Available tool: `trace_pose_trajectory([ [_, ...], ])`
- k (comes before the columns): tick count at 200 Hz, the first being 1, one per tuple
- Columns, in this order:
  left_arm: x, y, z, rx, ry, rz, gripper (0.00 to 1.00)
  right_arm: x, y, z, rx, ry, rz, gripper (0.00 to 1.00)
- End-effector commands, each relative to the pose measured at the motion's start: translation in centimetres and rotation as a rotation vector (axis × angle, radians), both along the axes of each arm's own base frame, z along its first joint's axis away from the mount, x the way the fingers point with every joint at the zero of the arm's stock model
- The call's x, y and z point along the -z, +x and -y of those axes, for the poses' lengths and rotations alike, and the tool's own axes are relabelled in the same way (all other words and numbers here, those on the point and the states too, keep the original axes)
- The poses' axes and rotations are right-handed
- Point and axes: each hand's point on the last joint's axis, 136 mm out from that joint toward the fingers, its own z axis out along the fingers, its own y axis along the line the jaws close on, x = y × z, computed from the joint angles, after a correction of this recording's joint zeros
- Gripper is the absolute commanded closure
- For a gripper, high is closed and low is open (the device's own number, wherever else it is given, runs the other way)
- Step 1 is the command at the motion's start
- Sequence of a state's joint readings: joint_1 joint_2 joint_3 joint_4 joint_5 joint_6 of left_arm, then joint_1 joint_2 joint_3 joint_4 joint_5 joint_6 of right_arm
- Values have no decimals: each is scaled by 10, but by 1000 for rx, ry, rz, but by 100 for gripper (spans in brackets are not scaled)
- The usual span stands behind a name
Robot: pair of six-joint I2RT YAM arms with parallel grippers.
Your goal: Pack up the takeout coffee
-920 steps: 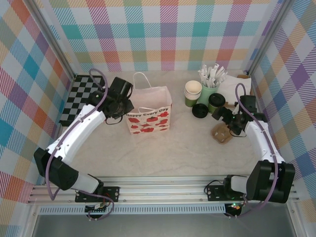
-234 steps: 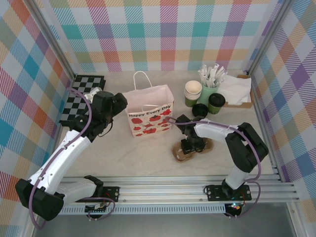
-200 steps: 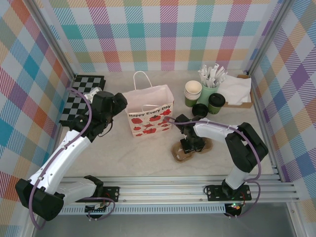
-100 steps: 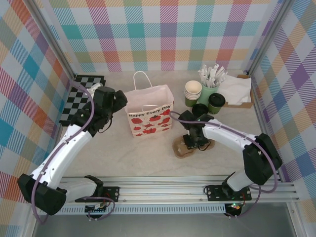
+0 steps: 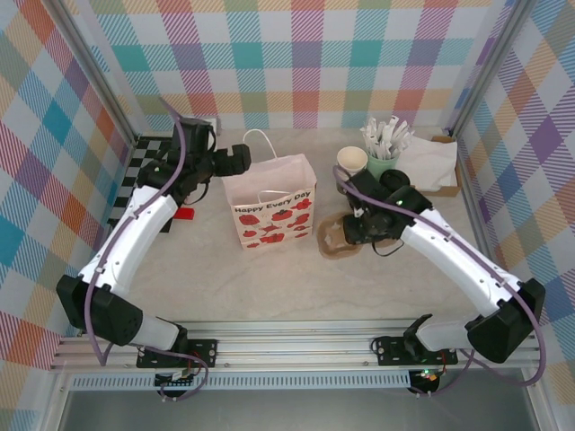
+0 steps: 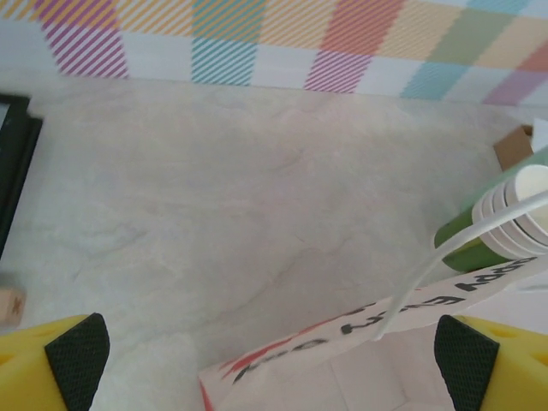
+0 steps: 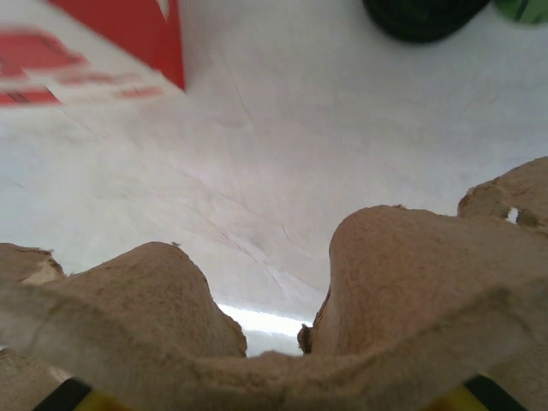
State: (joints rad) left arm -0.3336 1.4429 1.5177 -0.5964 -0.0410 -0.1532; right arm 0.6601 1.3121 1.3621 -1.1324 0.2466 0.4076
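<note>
The takeout coffee [image 5: 393, 179], a dark-green cup with a black lid, stands at the back right, partly hidden behind my right wrist. My right gripper [image 5: 355, 232] is shut on a brown cardboard cup carrier [image 5: 332, 238], held just right of the white paper bag [image 5: 269, 211]. In the right wrist view the carrier [image 7: 385, 282] rises in two humps over my right gripper [image 7: 272, 398]. My left gripper [image 5: 229, 160] stands open at the bag's top left corner. In the left wrist view the bag's rim [image 6: 342, 342] lies between the wide-apart pads of that gripper [image 6: 272, 368].
A stack of lidless cups [image 5: 351, 162] and a pale-green cup of white-wrapped sticks [image 5: 384, 144] stand behind the carrier, with napkins [image 5: 431, 162] to the right. A checkered mat [image 5: 135, 180] and a small red item [image 5: 184, 213] lie left of the bag. Plaid walls enclose the table.
My right gripper has carried the cup carrier back from the front of the table to the bag's right side. My left gripper has moved back and up to the bag's top corner.
</note>
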Motion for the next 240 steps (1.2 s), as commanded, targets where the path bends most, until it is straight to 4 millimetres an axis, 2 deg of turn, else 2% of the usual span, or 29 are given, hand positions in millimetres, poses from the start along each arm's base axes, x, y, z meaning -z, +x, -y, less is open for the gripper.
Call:
trace_pose_trajectory([
  [1, -39, 21, 16, 210, 25, 163, 2, -34, 2, 8, 31, 17, 32, 71],
  [21, -44, 17, 50, 452, -15, 170, 6, -70, 12, 10, 59, 30, 107, 71],
  [34, -43, 15, 66, 564, -24, 176, 7, -90, 17, 7, 56, 62, 153, 70],
  [55, -46, 15, 80, 689, -18, 206, 9, -110, 22, 2, 34, 87, 200, 69],
  [66, -48, 17, 86, 733, -14, 214, 15, -118, 24, -1, 24, 107, 215, 69],
  [78, -53, 20, 90, 760, -20, 215, 29, -125, 25, -8, 8, 145, 225, 69],
  [100, -63, 19, 96, 781, -69, 198, 63, -137, 26, -22, -23, 223, 239, 69],
  [116, -64, 16, 100, 786, -91, 183, 79, -147, 27, -28, -41, 257, 254, 69],
  [123, -61, 16, 100, 762, -72, 167, 84, -150, 27, -31, -51, 273, 261, 69],
  [137, -55, 12, 100, 719, -27, 133, 100, -154, 27, -35, -67, 295, 264, 69],
  [163, -60, 5, 101, 618, -3, 115, 100, -160, 28, -42, -91, 330, 267, 69],
  [184, -77, -2, 123, 621, -117, 133, 100, -167, 34, -52, -120, 364, 276, 69],
  [200, -78, -8, 134, 634, -171, 93, 100, -175, 39, -59, -138, 390, 284, 69],
  [240, -76, -9, 129, 520, -257, 24, 100, -189, 51, -81, -198, 460, 304, 69],
])
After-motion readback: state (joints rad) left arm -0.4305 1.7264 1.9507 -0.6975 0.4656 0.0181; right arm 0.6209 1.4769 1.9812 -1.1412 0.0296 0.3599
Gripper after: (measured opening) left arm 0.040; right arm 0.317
